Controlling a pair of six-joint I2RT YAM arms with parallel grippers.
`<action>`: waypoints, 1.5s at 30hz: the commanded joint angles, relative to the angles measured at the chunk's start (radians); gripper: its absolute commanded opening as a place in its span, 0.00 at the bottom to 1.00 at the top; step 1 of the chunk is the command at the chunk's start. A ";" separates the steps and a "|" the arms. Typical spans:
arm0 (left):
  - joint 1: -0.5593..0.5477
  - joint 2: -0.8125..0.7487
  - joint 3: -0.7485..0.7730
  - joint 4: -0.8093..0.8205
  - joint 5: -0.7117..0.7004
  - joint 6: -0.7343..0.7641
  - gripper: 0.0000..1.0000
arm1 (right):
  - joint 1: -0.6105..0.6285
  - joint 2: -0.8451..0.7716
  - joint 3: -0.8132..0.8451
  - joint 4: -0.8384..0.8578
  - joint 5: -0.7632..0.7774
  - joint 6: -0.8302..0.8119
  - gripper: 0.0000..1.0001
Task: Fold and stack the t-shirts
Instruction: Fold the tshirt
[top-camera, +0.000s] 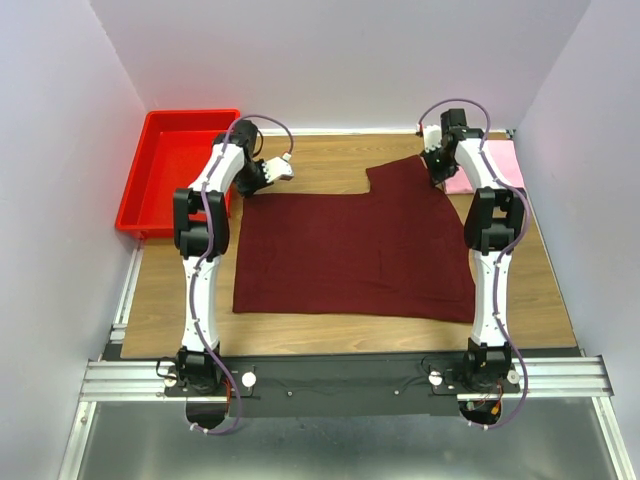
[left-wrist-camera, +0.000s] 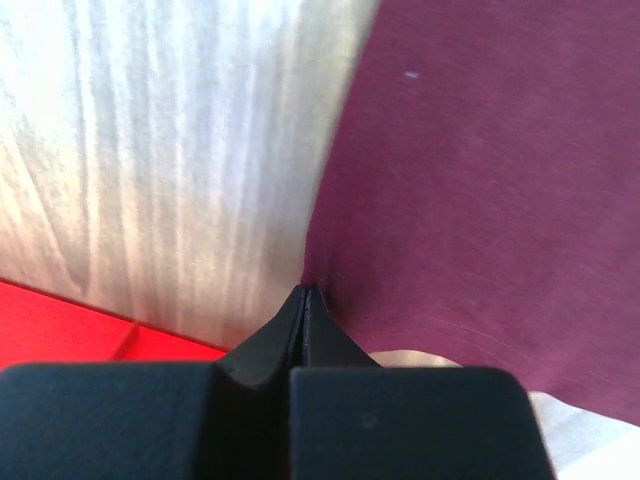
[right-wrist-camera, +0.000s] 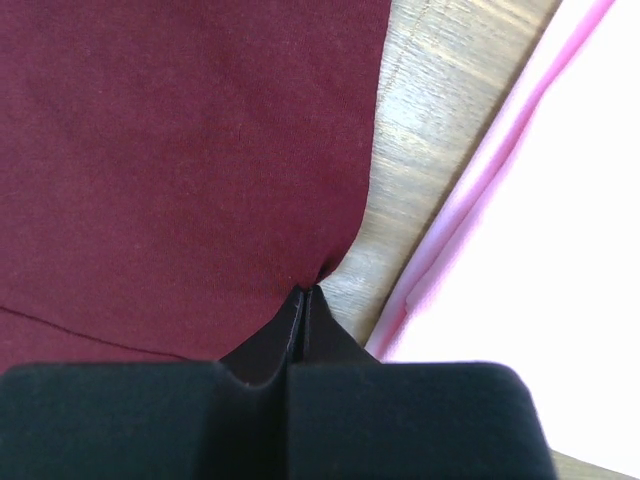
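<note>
Top external: soft maroon t-shirt (top-camera: 350, 250) lies flat on wood-grain table (top-camera: 160, 290).

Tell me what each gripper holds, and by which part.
Both pinch the maroon t-shirt: left gripper at its far left edge, right gripper at its far right edge.

Bright red rigid plastic bin (top-camera: 170, 175) at far-left corner of light wood-grain tabletop (top-camera: 165, 295). Silver aluminium rail (top-camera: 125, 378) along near edge.
</note>
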 joint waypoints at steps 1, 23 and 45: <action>0.007 -0.104 -0.037 0.041 0.060 -0.020 0.00 | -0.004 -0.095 -0.007 0.016 0.006 -0.012 0.01; 0.028 -0.415 -0.347 0.108 0.094 0.057 0.00 | -0.006 -0.419 -0.367 0.019 -0.014 -0.093 0.01; 0.024 -0.770 -0.887 0.216 0.061 0.166 0.00 | -0.003 -0.907 -0.984 0.018 -0.083 -0.129 0.01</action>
